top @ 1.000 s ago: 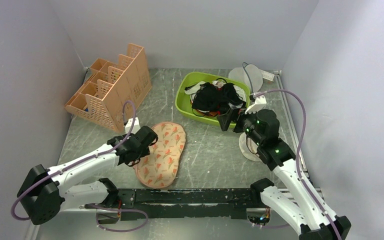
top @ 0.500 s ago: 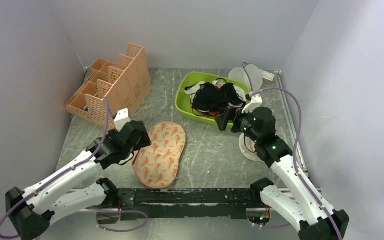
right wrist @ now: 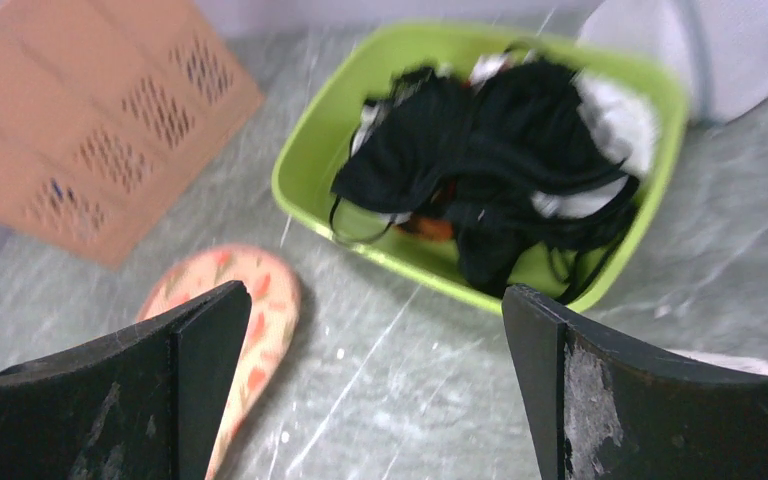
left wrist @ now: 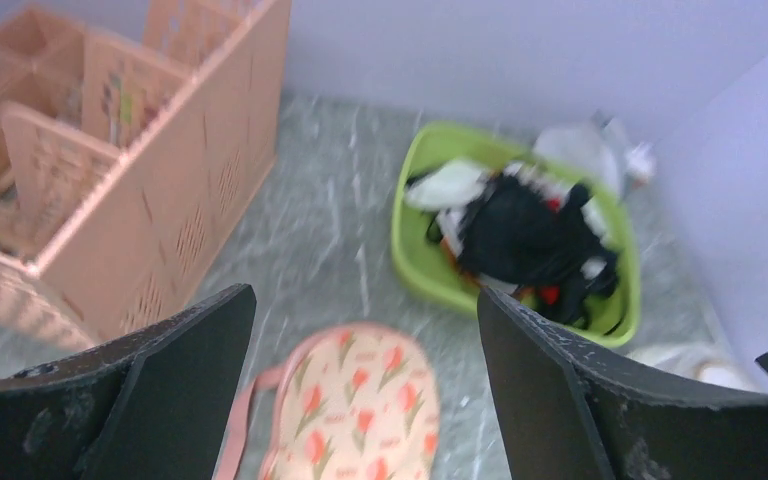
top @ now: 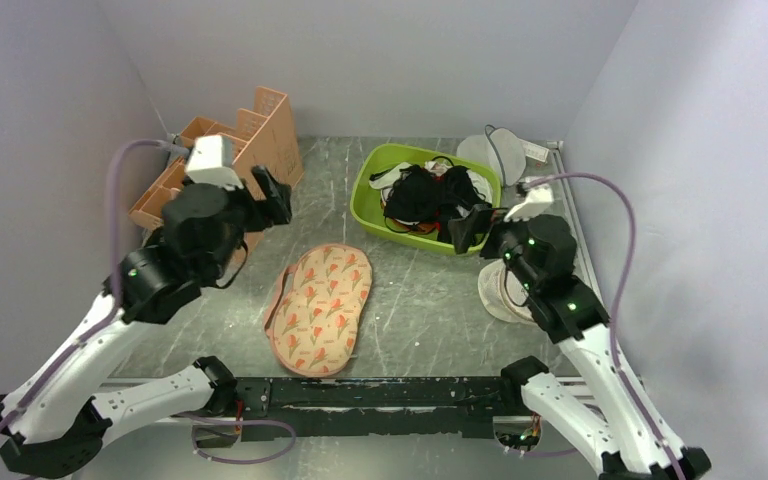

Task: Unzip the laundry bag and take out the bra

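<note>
Bag (top: 322,308): flat, unheld. Left end effector (top: 272,197), right end effector (top: 470,225): both beyond bag, jaws apart, empty. Risk: bag likely slides if tugged unpinned.

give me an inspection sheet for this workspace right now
surface: grey marbled tabletop, nothing spilled that shows
laundry bag: lying flat mid-table, nothing touching it; zip state cannot be told
bra: black, heaped with other garments in the green tub
clutter: peach organiser back left; white mesh pouch behind the tub; round pale pouch beside the right arm
grippers: left gripper raised near the organiser, jaws open, empty; right gripper near the tub, jaws open, empty
cables: purple cables loop off both arms, clear of the items
surroundings: plain pale walls on three sides
</note>
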Controlling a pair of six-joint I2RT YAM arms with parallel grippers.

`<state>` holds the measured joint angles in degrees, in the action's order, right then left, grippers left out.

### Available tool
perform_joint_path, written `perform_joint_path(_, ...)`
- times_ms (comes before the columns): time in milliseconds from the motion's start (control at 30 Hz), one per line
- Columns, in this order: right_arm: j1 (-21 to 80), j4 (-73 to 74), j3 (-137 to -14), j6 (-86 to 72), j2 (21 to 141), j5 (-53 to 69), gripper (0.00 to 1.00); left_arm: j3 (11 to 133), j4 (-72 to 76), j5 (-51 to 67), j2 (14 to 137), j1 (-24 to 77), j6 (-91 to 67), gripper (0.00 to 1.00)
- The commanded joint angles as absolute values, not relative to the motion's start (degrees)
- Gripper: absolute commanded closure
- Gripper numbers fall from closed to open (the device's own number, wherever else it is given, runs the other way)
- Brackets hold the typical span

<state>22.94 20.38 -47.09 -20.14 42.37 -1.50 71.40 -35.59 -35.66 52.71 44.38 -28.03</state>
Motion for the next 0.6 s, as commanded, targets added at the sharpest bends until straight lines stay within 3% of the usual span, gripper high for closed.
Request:
perform_joint_path(0,22.9,22.9,-53.6,-18.2,35.7,-13.9,0.00,78.1,-26.4,-34.3,49.6,44.0,-19.1,0.07)
perform_joint_path(233,22.8,22.5,-57.0,-18.6,26.6,-20.6,0.00,79.2,-21.0,-30.6,44.4,44.0,-18.8,0.03)
perform_joint_path(567,22.8,20.2,-54.1,-21.9,22.9,-29.1,0.00,77.6,-22.5,-32.5,41.7,44.0,-22.3,0.03)
